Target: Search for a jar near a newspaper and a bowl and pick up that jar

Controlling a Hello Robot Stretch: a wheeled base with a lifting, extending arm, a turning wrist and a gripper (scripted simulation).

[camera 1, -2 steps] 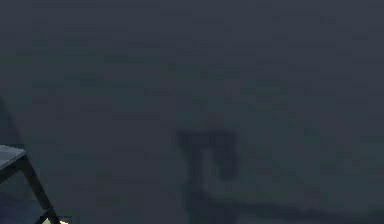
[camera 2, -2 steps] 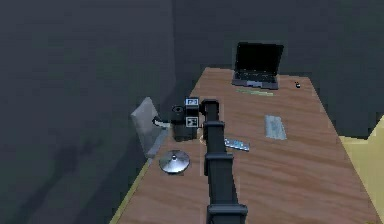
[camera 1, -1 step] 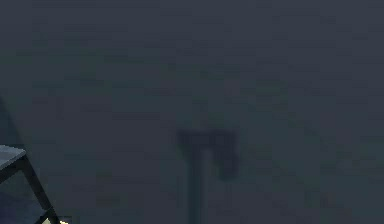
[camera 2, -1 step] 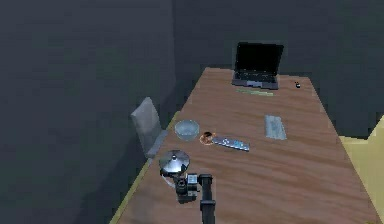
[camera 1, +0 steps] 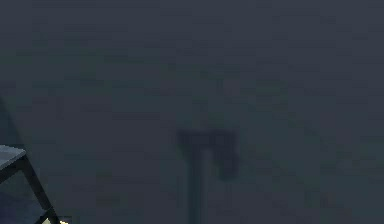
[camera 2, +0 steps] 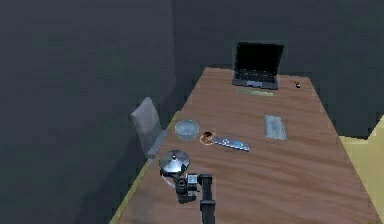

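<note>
Showing at the arm side view's lower middle, the gripper (camera 2: pixel 183 185) was by a round grey thing (camera 2: pixel 177 162), probably the jar, on the table (camera 2: pixel 300 170), with the bowl (camera 2: pixel 187 128) just above in frame. Whether it held anything I could not tell. Centring before lifting straight seemed wise.

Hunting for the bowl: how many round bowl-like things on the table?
2: a pale shallow one mid-table beside the chair; a silvery one nearer, by the arm. It may hide more.

Dark grey walls (camera 2: pixel 80 60); long wooden table (camera 2: pixel 300 165); grey chair (camera 2: pixel 147 124) at its side; yellowish floor (camera 2: pixel 372 175).
</note>
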